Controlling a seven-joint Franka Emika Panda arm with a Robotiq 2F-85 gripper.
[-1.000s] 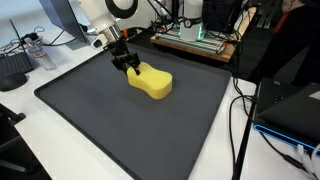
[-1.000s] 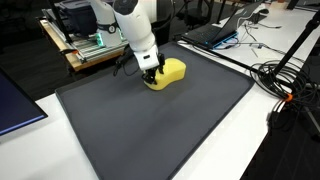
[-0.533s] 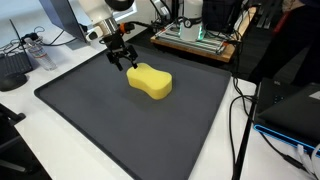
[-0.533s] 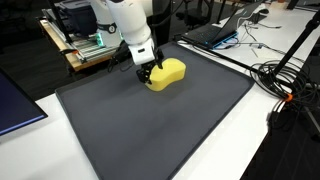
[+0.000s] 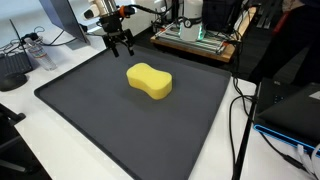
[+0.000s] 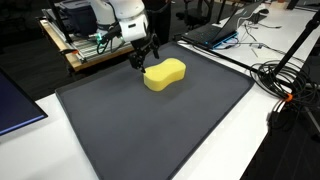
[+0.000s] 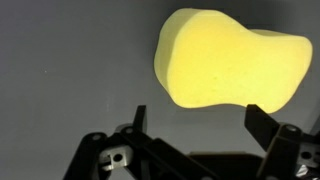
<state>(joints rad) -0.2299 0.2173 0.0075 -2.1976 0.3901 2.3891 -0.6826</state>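
The yellow sponge [image 5: 149, 81] lies flat on the dark mat [image 5: 120, 130], in the part of the mat towards the robot's base, with its pinched waist in the middle and both rounded ends resting on the surface. The gripper [image 5: 121, 48] hangs in the air above the mat with its jaws spread wide and nothing between them. It does not touch the sponge.

In an exterior view the gripper [image 6: 145, 60] sits just beside one end of the sponge [image 6: 164, 73] and higher than it, with its fingers pointing down at the mat [image 6: 150, 130].

In the wrist view the sponge [image 7: 232, 60] fills the upper right of the picture. Its lower edge lies close above the line between the two dark fingertips of the gripper [image 7: 196, 112], and it sits nearer the right finger than the left. Bare mat [image 7: 60, 60] shows to the left.

The sponge is the one thing lying on the mat. The mat rests on a white table [image 5: 40, 150], and a wooden stand with electronics [image 5: 195, 42] is behind its far edge.
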